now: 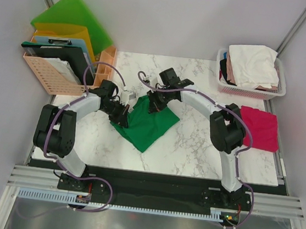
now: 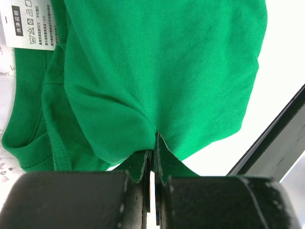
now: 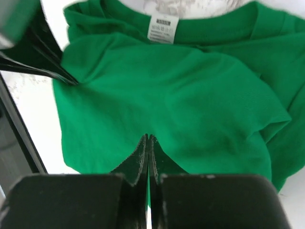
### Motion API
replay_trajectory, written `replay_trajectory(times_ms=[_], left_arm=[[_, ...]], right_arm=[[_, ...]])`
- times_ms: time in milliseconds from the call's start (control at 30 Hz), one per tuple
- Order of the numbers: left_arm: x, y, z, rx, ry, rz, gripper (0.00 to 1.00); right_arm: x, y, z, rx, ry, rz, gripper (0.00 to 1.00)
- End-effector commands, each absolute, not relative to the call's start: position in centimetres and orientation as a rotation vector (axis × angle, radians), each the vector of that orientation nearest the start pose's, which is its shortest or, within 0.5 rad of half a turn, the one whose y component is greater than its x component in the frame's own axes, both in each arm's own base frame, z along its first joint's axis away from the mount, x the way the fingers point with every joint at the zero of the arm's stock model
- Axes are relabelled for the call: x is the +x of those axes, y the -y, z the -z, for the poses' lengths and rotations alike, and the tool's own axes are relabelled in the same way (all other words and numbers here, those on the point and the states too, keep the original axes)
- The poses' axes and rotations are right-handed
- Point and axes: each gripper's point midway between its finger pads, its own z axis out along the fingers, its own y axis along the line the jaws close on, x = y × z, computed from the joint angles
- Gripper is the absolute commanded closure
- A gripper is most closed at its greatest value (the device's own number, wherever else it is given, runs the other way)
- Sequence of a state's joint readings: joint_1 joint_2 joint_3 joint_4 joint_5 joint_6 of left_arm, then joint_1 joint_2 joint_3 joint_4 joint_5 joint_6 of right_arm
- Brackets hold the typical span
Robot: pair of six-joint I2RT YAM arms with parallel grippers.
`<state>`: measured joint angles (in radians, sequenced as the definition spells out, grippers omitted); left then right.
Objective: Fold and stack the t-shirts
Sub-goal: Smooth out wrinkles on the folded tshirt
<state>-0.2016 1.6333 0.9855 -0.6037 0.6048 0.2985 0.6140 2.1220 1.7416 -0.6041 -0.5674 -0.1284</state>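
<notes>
A green t-shirt (image 1: 150, 126) lies partly folded on the marble table, its collar and label (image 3: 162, 28) at the far edge. My left gripper (image 1: 124, 113) is shut on the shirt's left edge, and the cloth puckers into the fingertips (image 2: 153, 143). At the shirt's back edge my right gripper (image 1: 153, 104) is shut too, with its tips empty above the green cloth. A magenta-red t-shirt (image 1: 259, 128) lies folded flat at the table's right side. More t-shirts, white and pale pink (image 1: 252, 65), are piled in a basket.
A white basket (image 1: 222, 85) stands at the back right corner. At the back left stands a peach crate (image 1: 49, 75) with green and orange folders and a clipboard. A black rail (image 1: 156, 181) runs along the table's near edge.
</notes>
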Motion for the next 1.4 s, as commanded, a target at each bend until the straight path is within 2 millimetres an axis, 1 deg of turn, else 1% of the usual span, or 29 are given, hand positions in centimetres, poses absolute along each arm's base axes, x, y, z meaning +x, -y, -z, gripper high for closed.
replay_trajectory(times_ms=[0,33,67,100,133,167,200,233,267,333,400,433,500,533,667,767,867,933,967,1000,1067,1100,1133,1167,1200,1233,1300,1333,1367], left_arm=[[28.2,15.0,-5.3,0.838,-2.541,0.829,0.98],[28.1,15.0,-5.3,0.836,-2.543,0.832,0.98],[28.1,15.0,-5.3,0.837,-2.541,0.832,0.98],[28.1,15.0,-5.3,0.839,-2.539,0.831,0.98],[28.0,15.0,-5.5,0.837,-2.536,0.832,0.98],[28.0,15.0,-5.6,0.838,-2.533,0.826,0.98],[28.0,15.0,-5.6,0.840,-2.531,0.825,0.98],[28.0,15.0,-5.7,0.838,-2.529,0.825,0.98],[27.9,14.9,-5.8,0.838,-2.529,0.823,0.98],[28.0,15.0,-5.9,0.841,-2.521,0.824,0.98],[27.9,15.0,-5.9,0.841,-2.523,0.827,0.98],[28.0,15.0,-5.9,0.843,-2.523,0.825,0.98],[27.9,15.0,-5.8,0.840,-2.528,0.831,0.98],[27.9,15.0,-5.8,0.842,-2.528,0.833,0.98],[28.0,15.1,-5.8,0.843,-2.524,0.839,0.98],[27.9,15.1,-5.8,0.842,-2.526,0.840,0.98],[27.9,14.9,-5.7,0.844,-2.534,0.822,0.98],[28.2,14.7,-5.5,0.841,-2.543,0.797,0.98],[28.3,14.4,-5.3,0.837,-2.553,0.771,0.98],[28.6,14.2,-5.3,0.834,-2.557,0.754,0.97],[29.3,13.4,-4.9,0.825,-2.569,0.665,0.78],[29.6,12.9,-4.7,0.815,-2.571,0.617,0.49],[30.2,12.2,-4.6,0.795,-2.570,0.544,0.37],[31.7,10.7,-4.4,0.764,-2.563,0.388,0.31],[32.3,9.7,-4.7,0.735,-2.553,0.303,0.24],[33.3,7.4,-4.6,0.670,-2.569,0.146,0.22],[34.9,5.6,-5.6,0.572,-2.546,0.044,0.19],[35.5,4.3,-6.3,0.513,-2.539,0.019,0.19],[35.9,3.7,-7.1,0.487,-2.519,0.009,0.19]], right_arm=[[35.9,-36.1,-8.4,-1.199,-2.290,-0.882,1.00],[36.4,-35.9,-7.4,-1.207,-2.299,-0.866,1.00],[36.7,-35.9,-6.9,-1.206,-2.307,-0.842,1.00],[37.6,-35.9,-6.8,-1.199,-2.298,-0.815,1.00],[38.0,-35.9,-5.6,-1.202,-2.316,-0.796,1.00],[39.2,-35.7,-5.5,-1.187,-2.310,-0.741,1.00],[39.8,-35.6,-5.1,-1.179,-2.316,-0.720,1.00],[40.4,-35.5,-4.1,-1.170,-2.333,-0.703,1.00],[41.1,-35.2,-3.7,-1.156,-2.336,-0.676,1.00],[43.3,-34.6,-3.6,-1.112,-2.323,-0.559,1.00],[44.5,-33.9,-3.3,-1.089,-2.302,-0.458,1.00],[46.4,-33.3,-4.3,-1.035,-2.253,-0.350,1.00],[47.3,-32.2,-4.1,-1.002,-2.233,-0.255,1.00],[48.2,-31.6,-4.5,-0.985,-2.213,-0.195,1.00],[49.1,-30.8,-4.7,-0.963,-2.202,-0.136,1.00],[48.6,-31.0,-4.7,-0.967,-2.207,-0.156,1.00],[48.2,-30.7,-3.8,-0.953,-2.237,-0.160,1.00],[48.0,-30.6,-3.7,-0.959,-2.241,-0.158,1.00],[47.5,-30.8,-3.3,-0.978,-2.245,-0.186,1.00],[47.4,-30.9,-3.5,-0.982,-2.243,-0.199,1.00],[46.9,-31.1,-3.5,-0.998,-2.241,-0.225,1.00],[46.6,-31.1,-3.2,-1.005,-2.247,-0.230,1.00],[46.6,-31.1,-3.7,-1.002,-2.242,-0.238,1.00],[46.4,-31.0,-3.6,-1.004,-2.244,-0.240,1.00],[46.4,-31.0,-3.9,-0.996,-2.243,-0.244,1.00],[46.3,-31.0,-3.9,-0.999,-2.242,-0.248,1.00],[46.0,-31.0,-4.1,-0.999,-2.245,-0.257,1.00],[45.9,-31.1,-4.0,-1.001,-2.246,-0.266,1.00],[45.6,-31.0,-3.8,-1.003,-2.254,-0.268,1.00]])
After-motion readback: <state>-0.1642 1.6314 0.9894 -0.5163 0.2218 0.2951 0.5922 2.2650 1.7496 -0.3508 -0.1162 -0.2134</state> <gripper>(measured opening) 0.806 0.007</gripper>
